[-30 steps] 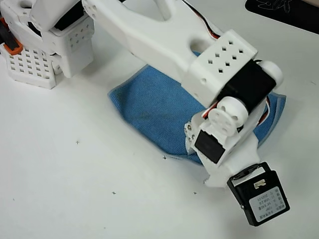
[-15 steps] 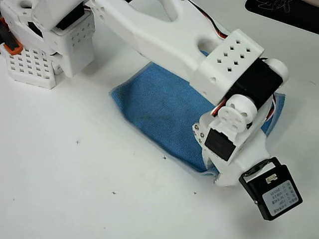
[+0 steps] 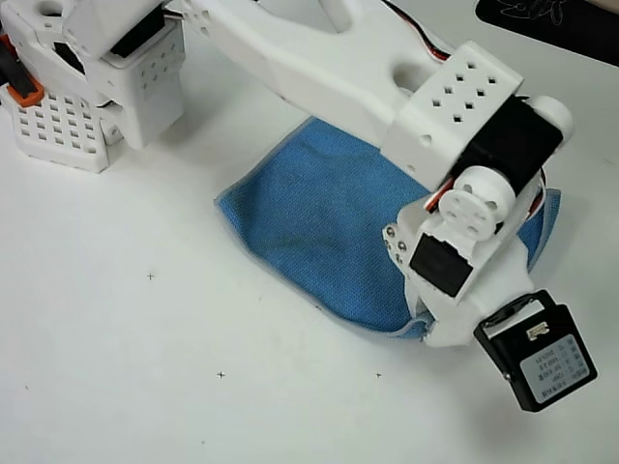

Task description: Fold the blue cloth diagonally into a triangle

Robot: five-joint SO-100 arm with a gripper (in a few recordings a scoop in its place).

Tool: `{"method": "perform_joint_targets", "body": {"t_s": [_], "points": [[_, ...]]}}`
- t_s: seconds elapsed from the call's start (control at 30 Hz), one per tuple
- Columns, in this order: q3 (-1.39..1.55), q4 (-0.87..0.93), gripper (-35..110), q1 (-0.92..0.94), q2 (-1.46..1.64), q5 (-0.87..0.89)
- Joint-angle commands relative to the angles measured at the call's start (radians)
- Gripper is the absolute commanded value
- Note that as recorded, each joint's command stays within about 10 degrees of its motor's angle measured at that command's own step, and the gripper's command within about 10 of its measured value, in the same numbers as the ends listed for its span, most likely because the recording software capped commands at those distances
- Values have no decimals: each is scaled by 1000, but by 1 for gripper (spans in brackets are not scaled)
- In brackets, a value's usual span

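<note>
The blue cloth (image 3: 319,217) lies spread open on the white table, and its pale hem runs along the lower left edge. My white arm reaches over it from the upper left. The wrist and gripper (image 3: 440,324) sit above the cloth's lower right end. A lifted bit of cloth edge (image 3: 418,327) runs up under the gripper's body. The fingers are hidden beneath the wrist, and the cloth follows them, so they look shut on it. A black camera box (image 3: 537,353) sticks out past the gripper.
The arm's white perforated base (image 3: 87,97), with an orange part at its left edge, stands at the upper left. A dark mat corner (image 3: 551,24) lies at the top right. Small cross marks (image 3: 221,374) dot the bare table below and left of the cloth.
The wrist has moved right and slightly toward the top of the picture. The cloth's lower right end went with it, so the cloth spreads wider and more blue shows left of the arm.
</note>
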Motion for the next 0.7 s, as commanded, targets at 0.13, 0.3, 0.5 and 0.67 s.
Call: {"method": "perform_joint_targets", "body": {"t_s": [0.13,0.3,0.5,0.67], "points": [[-91,75,0,-29,135,25],[-91,106,0,-52,172,32],[-71,120,0,-87,201,44],[-40,120,0,-104,229,40]]}}
